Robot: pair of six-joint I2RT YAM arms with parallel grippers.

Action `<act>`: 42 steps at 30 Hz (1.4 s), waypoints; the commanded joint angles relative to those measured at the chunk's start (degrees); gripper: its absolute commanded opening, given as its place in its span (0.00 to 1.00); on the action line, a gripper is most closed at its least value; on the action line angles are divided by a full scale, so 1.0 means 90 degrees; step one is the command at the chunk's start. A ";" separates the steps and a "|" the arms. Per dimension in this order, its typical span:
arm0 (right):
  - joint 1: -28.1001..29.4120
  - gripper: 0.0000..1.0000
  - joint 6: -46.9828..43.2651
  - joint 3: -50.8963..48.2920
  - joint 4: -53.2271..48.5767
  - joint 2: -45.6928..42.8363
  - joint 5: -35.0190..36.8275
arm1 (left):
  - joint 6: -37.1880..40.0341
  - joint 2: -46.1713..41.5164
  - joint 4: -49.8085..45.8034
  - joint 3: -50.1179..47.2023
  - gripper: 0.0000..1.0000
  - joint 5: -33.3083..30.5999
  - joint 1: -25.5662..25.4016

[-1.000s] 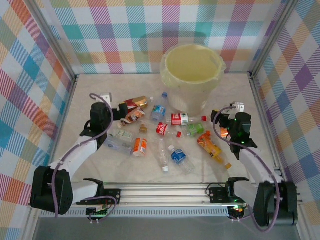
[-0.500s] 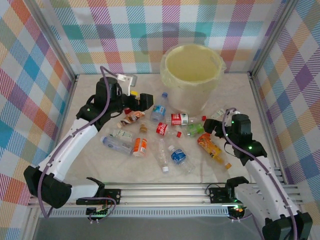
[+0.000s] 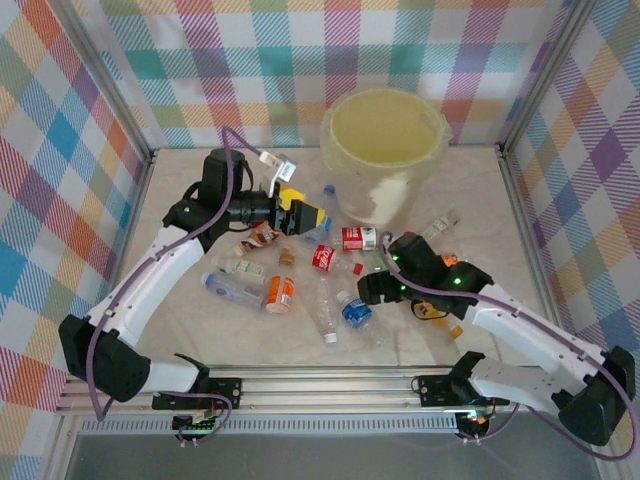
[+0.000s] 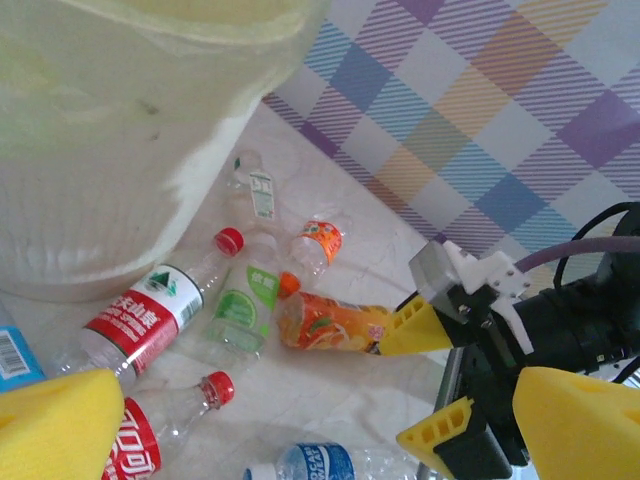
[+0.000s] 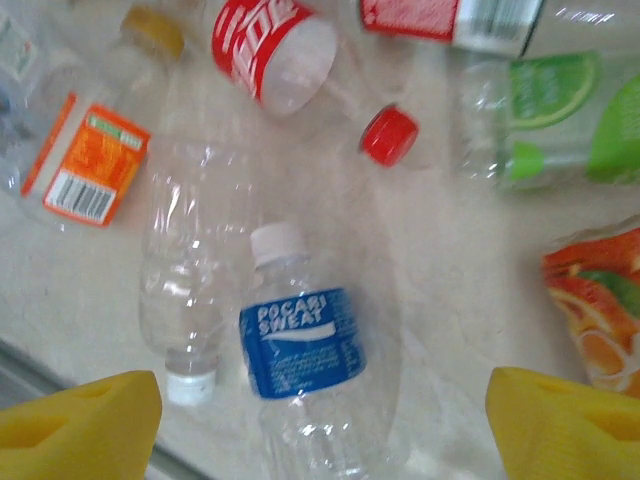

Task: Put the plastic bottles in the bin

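Lower the right pincer, spread wide over the blue-label bottle, straight down and close across the label, the firmest-looking round part. Squeeze gently: thin clear ribbed plastic, likely slick and quick to buckle. Carry to the bin, a smooth cream tapered bucket at the far side of the table, beyond the other bottles. Hold the left pincer, also spread and empty, clear.
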 commanded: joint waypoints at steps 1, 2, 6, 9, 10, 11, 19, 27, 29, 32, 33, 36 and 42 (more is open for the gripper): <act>0.0436 0.83 0.0085 0.0196 -0.0860 0.0419 0.0260 | -0.0001 -0.0453 0.0441 -0.0371 1.00 0.0066 -0.0089; 0.0552 0.82 0.0103 0.0186 -0.0868 0.0544 0.0273 | 0.0002 -0.0565 0.0538 -0.0535 1.00 -0.0077 -0.0113; 0.0862 0.81 0.0102 0.0232 -0.0935 0.0999 0.0456 | 0.0010 -0.1046 0.0849 -0.0909 1.00 -0.0686 -0.0316; 0.0932 0.81 0.0088 0.0188 -0.0860 0.1151 0.0505 | 0.0035 -0.1409 0.0964 -0.1060 1.00 -0.1085 -0.0384; 0.0948 0.81 0.0093 0.0163 -0.0799 0.1183 0.0498 | 0.0008 -0.1526 0.1032 -0.1132 1.00 -0.1230 -0.0394; 0.0958 0.81 0.0075 0.0139 -0.0748 0.1233 0.0471 | 0.0015 -0.1654 0.1101 -0.1190 1.00 -0.1266 -0.0394; 0.1011 0.82 -0.0003 0.0090 -0.0441 0.1728 0.0423 | 0.0124 -0.2086 0.1296 -0.1370 1.00 -0.1114 -0.0411; 0.1046 0.82 -0.0110 0.0115 -0.0005 0.2418 0.0205 | 0.0481 -0.2062 0.1176 -0.1339 1.00 -0.0464 -0.0433; 0.1046 0.82 -0.0164 0.0169 0.0009 0.2622 0.0208 | 0.1133 -0.1990 0.0865 -0.1239 1.00 0.0428 -0.0433; 0.1044 0.82 -0.0223 0.0232 0.0039 0.2886 0.0179 | 0.3208 -0.1745 -0.0862 -0.0791 1.00 0.2124 -0.0457; 0.1046 0.82 -0.0224 0.0243 0.0055 0.2964 0.0180 | 0.3557 -0.1607 -0.1334 -0.0556 1.00 0.2282 -0.0495; 0.1043 0.81 -0.0243 0.0253 0.0147 0.3134 0.0160 | 0.4003 -0.1249 -0.2133 -0.0142 1.00 0.2496 -0.0541; 0.1076 0.77 -0.0219 0.0242 0.0298 0.3391 0.0218 | 0.3959 -0.1220 -0.2048 -0.0178 1.00 0.2383 -0.0590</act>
